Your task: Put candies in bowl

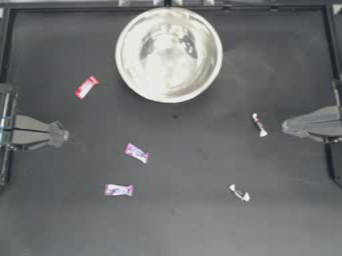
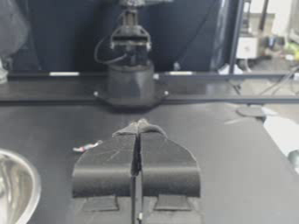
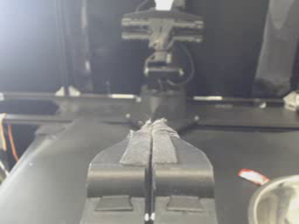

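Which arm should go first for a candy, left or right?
Right. The right pincer sits shut just beside a whitish twisted candy, with the bowl nearby. The left pincer, also shut, sits farther from its nearest candies.

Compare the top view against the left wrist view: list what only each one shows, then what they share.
Only the top view: the red-and-white wrapped candy, two purple-pink-and-white candies, the lower thin whitish twisted candy, and the whole dark table.

Only the left wrist view: the left gripper close up, jaws shut and empty.

Both: the large shiny silvery metal bowl, the whitish twisted candy near the parked right gripper.
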